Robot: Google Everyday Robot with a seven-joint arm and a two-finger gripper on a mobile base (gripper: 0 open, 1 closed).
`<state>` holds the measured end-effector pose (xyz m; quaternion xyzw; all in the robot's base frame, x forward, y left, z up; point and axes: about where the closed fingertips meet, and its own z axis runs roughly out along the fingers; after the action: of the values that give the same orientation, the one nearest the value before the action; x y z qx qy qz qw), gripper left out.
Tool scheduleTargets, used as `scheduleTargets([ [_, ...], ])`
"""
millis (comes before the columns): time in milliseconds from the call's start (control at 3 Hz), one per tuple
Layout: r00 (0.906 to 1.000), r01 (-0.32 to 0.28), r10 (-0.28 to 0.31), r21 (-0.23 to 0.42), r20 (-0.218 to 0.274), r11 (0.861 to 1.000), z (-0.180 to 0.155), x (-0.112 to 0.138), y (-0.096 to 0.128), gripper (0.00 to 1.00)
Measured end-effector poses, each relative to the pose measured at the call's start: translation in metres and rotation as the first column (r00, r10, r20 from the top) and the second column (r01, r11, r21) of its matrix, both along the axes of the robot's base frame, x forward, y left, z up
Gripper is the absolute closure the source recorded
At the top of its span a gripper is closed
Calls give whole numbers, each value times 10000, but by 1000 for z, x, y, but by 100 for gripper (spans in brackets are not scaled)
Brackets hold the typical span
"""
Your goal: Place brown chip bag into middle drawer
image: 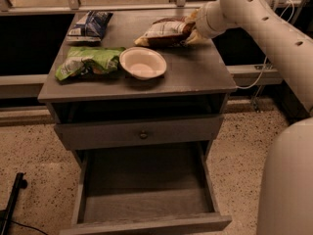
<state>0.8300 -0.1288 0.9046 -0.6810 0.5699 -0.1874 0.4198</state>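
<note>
Brown chip bag [163,31] lies on its side at the back right of the grey cabinet top [195,70]. It is crinkled and dark brown, with a pale cream panel across its upper face and a tan left end that tapers to a point. The lettering on it is too small to read.

Along the cabinet top from the left, a blue-and-white bag [89,25] sits at the back left corner. In front of it a green bag [87,62] lies flat near the left edge. Just right of the green bag, touching it or nearly so, stands a shallow cream bowl [143,62], close in front of the brown bag's left end. At the bag's right end is the gripper [191,28], pressed against the bag; whether it is open or clamped on the bag I cannot tell. The white perforated arm [259,18] runs away from it to the upper right.

Below the top, a closed drawer front with a small round knob [143,134] faces forward. Under that, the middle drawer [146,202] is pulled out, with its grey floor showing between low side walls.
</note>
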Motion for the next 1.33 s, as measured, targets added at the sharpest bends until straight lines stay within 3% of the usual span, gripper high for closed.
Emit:
scheduleTargets([
  [333,9997,-137,131,318,211,9994,9,-3,3,72],
  [667,9950,-915,851,1367,518,9864,53,-28,7,95],
  [1000,9863,-1456,1205,2516,1126,9568,109,-66,0,100],
  [1333,9840,-1304,855,3047,1564,9435,146,-101,-27,100],
])
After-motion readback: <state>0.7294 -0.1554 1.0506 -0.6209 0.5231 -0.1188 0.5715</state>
